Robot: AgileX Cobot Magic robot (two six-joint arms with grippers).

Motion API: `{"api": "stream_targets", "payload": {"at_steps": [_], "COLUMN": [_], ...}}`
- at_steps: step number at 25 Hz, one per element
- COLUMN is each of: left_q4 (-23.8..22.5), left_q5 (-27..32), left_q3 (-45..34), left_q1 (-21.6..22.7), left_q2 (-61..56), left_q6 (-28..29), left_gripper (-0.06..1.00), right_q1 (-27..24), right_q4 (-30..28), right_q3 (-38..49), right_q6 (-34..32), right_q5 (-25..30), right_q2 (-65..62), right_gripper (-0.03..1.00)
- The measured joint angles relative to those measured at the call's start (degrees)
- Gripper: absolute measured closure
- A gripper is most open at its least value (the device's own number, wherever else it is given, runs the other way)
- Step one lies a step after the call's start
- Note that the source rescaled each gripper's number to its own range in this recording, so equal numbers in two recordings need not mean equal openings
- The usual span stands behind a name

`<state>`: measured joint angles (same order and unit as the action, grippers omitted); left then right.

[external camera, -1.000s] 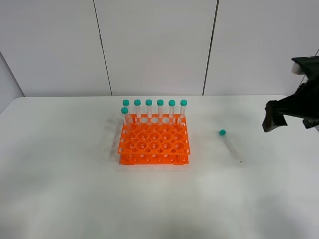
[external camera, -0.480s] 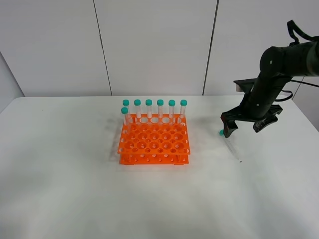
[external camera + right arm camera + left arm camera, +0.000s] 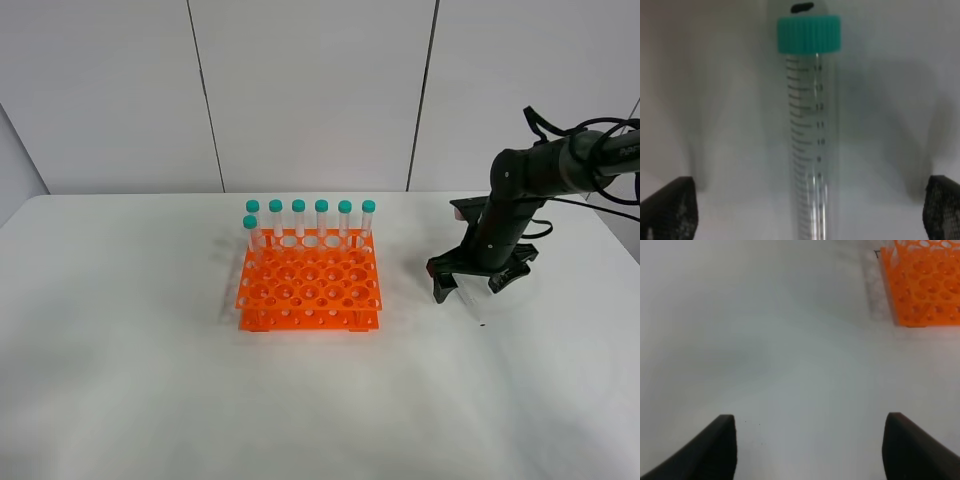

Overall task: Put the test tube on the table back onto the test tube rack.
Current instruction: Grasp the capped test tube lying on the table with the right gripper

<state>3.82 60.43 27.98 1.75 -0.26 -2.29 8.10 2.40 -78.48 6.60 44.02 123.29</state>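
The test tube [image 3: 810,140] lies flat on the white table [image 3: 150,380], its teal cap [image 3: 809,34] pointing away from the wrist camera. My right gripper [image 3: 470,290] is open and low over it, one finger on each side, not touching it. In the exterior high view only the tube's clear lower end [image 3: 478,312] shows past the gripper. The orange test tube rack [image 3: 310,280] stands to the left of it and holds several capped tubes [image 3: 321,218] along its back. My left gripper [image 3: 810,450] is open and empty over bare table, with the rack's corner [image 3: 922,282] ahead of it.
A small dark speck [image 3: 802,7] lies on the table just beyond the tube's cap. The wall panels stand behind the table's far edge [image 3: 300,193]. The left arm is out of the exterior high view.
My right arm has swung in from the right edge and come down over the lying tube. The tube and the rack have not moved.
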Motion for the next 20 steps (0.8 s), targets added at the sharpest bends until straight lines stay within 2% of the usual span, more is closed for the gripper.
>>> {"api": "stream_targets", "payload": {"at_steps": [7,9,11,12,14,16,17,18,20], "left_q4": [0.0,0.0,0.0,0.0,0.0,0.0,0.0,0.0,0.0], "left_q5": [0.0,0.0,0.0,0.0,0.0,0.0,0.0,0.0,0.0], "left_q3": [0.0,0.0,0.0,0.0,0.0,0.0,0.0,0.0,0.0], "left_q1": [0.0,0.0,0.0,0.0,0.0,0.0,0.0,0.0,0.0], "left_q2": [0.0,0.0,0.0,0.0,0.0,0.0,0.0,0.0,0.0], "left_q6": [0.0,0.0,0.0,0.0,0.0,0.0,0.0,0.0,0.0], "left_gripper": [0.07,0.07,0.07,0.07,0.07,0.07,0.07,0.07,0.07], "right_q1": [0.0,0.0,0.0,0.0,0.0,0.0,0.0,0.0,0.0], "right_q4": [-0.12,-0.16,-0.36,-0.36,-0.36,-0.36,-0.29,-0.24,-0.13], "right_q3": [-0.08,-0.34,-0.41,-0.41,-0.41,-0.41,-0.52,-0.74,-1.63], "right_q6": [-0.14,-0.14,-0.14,-0.14,-0.14,-0.14,-0.14,-0.14,-0.14], "right_q5": [-1.2,-1.2,-0.9,-0.76,-0.44,0.16,0.56,0.81,1.73], "right_q2": [0.93,1.05,1.12,1.12,1.12,1.12,1.12,1.12,1.17], "right_gripper": [-0.03,0.03,0.15,0.25,0.5,0.83,0.97,0.93,0.93]}}
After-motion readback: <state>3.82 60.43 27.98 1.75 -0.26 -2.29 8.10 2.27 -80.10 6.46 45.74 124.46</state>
